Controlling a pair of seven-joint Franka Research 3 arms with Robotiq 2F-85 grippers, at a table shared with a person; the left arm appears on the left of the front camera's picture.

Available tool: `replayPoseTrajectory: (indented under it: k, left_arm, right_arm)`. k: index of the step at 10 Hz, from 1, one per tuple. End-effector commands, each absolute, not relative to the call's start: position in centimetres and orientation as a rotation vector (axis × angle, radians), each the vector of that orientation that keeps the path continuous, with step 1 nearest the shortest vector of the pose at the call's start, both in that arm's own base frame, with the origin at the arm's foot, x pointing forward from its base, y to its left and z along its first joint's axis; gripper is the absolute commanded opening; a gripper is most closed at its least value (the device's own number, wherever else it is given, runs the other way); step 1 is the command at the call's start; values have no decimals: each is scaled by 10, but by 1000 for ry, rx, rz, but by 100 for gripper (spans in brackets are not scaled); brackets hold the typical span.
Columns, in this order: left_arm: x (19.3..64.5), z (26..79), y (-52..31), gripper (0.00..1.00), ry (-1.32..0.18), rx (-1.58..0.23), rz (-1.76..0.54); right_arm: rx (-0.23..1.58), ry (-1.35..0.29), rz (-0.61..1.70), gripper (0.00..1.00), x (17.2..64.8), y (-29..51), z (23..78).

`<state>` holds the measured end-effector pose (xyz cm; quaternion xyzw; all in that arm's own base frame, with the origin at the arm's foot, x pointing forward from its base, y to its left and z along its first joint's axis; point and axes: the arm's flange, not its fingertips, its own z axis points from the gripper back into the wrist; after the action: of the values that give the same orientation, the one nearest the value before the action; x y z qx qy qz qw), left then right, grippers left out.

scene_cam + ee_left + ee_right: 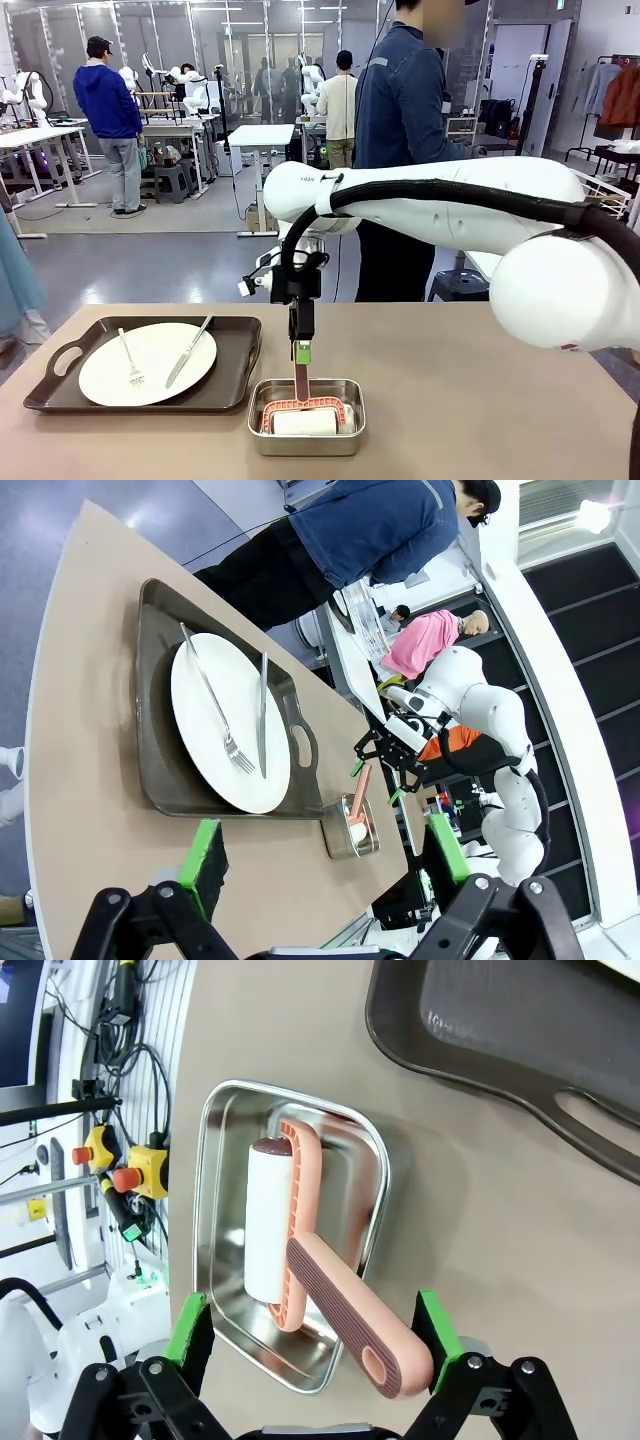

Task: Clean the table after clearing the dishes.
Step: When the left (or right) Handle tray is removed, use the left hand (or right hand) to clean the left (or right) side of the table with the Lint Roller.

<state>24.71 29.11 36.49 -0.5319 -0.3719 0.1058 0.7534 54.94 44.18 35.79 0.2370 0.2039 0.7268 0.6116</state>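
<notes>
Right gripper (312, 1325) wide open astride roller handle (335, 1305) in steel pan (225, 1180); pan just beside tray (250, 350) edge, open table (480, 400) to its right.

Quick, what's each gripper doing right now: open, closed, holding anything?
Left gripper: open, holding nothing.
Right gripper: open, fingers either side of the roller handle, not gripping it.

One each — tray (236, 372), plate (158, 352), fork (128, 357), knife (190, 352), pan (305, 446)

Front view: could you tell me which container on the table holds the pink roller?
The small steel pan, beside the dark tray; the tray carries a white plate, fork and knife.
</notes>
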Motion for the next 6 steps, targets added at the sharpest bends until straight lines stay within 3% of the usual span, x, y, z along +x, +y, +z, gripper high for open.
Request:
replayPoseTrajectory:
  k: [1,6]
  left_arm:
    - [245,366,292,100,-816,-1161,227]
    - [245,366,292,100,-816,-1161,227]
  right_arm:
    - [546,503,1694,100,564,461,363]
    - [547,589,1678,100,573,466,345]
